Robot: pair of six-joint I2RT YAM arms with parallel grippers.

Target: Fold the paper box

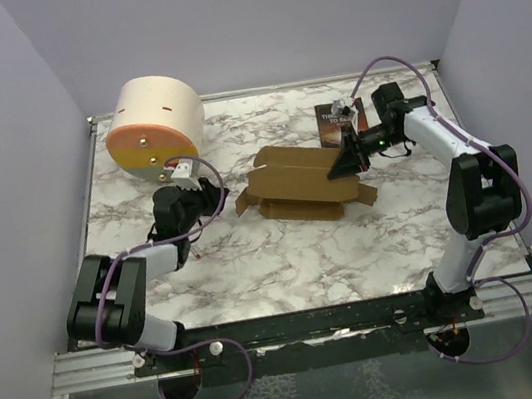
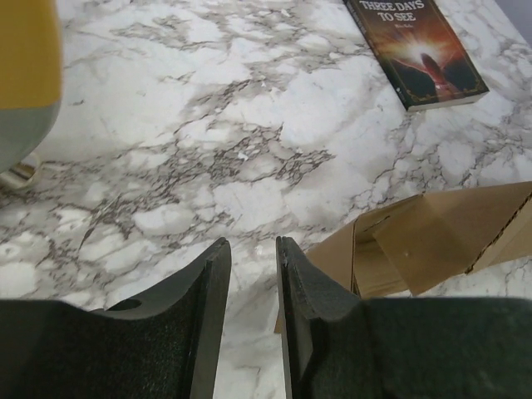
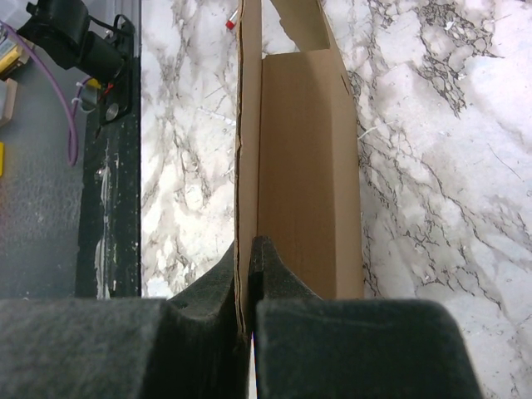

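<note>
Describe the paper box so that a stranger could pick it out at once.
On the marble table, look near the middle, between the big cream cylinder at the back left and the dark book at the back right. The paper box lies there, its right end pinched by the right gripper. It is the only plain brown cardboard piece, half-folded with flaps sticking out.

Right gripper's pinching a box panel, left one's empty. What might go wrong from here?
1. The right gripper clamps only a thin edge of the paper box; pulling may slip or tear it.
2. The left gripper stands off the box, so nothing pins it; it may slide instead of creasing.
3. The book lies close behind the right gripper; a swing may knock it.
</note>
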